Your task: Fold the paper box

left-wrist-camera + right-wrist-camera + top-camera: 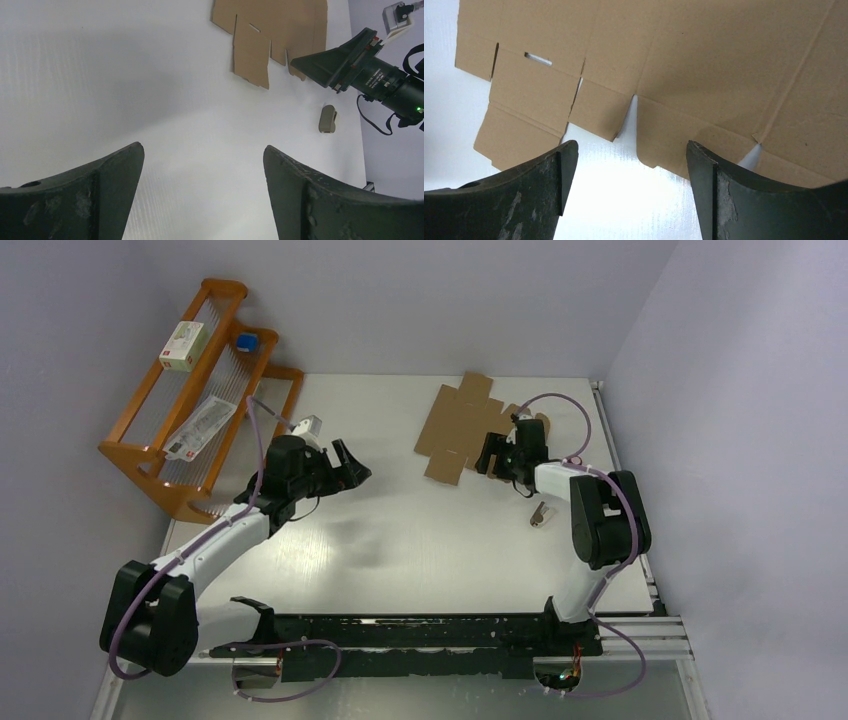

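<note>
I am holding my right jaws wide over the near flaps of the paper box (458, 428), lying flat far right on the bench (400, 550), to grip one; my left jaws are hanging wide, well apart.

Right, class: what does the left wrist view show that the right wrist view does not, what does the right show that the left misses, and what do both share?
Of the two, only the left wrist view shows the left pincer, open above a bare part of the table, and a small tan object lying apart from the paper box. Only the right wrist view shows the fold creases of the cardboard close up. Both show the paper box as a flat, unfolded sheet on the white table, and the right pincer, open at the sheet's edge.
</note>
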Motion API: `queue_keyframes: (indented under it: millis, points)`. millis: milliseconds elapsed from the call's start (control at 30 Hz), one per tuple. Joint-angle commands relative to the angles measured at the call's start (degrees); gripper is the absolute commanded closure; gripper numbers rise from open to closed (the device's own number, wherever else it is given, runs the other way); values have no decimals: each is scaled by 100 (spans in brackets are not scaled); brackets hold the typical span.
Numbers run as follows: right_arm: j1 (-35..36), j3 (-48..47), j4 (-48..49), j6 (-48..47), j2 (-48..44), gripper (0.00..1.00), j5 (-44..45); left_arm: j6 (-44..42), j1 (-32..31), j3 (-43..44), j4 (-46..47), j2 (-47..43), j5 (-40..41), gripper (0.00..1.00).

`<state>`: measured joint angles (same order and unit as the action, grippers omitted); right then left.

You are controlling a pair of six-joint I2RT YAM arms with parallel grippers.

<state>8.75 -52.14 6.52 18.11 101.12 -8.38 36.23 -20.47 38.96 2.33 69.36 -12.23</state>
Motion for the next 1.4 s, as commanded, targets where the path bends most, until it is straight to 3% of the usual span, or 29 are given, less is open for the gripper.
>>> queue_keyframes:
  millis: [0, 300, 567, 833, 1033, 1367]
  points:
    - [119, 106, -37, -51, 150, 17, -154, 7, -45, -36, 225, -13, -107, 6]
    - [613, 392, -200, -42, -93, 19, -299, 70, -45, -80, 300, 21, -117, 7]
    - [1572, 758, 5, 337, -337, 20, -395, 179, -45, -219, 439, 17, -53, 7]
    - [2218, 494, 18, 423, -562, 19, -439, 261, -45, -301, 548, 70, 56, 8]
    - [1911, 145, -535, -164, -1106, 16, 165, 322, -45, -198, 690, 383, 94, 9]
    - [31, 246, -357, -245, -1307, 15, -37, 629, -221, 345, 1358, 1723, 24, 13]
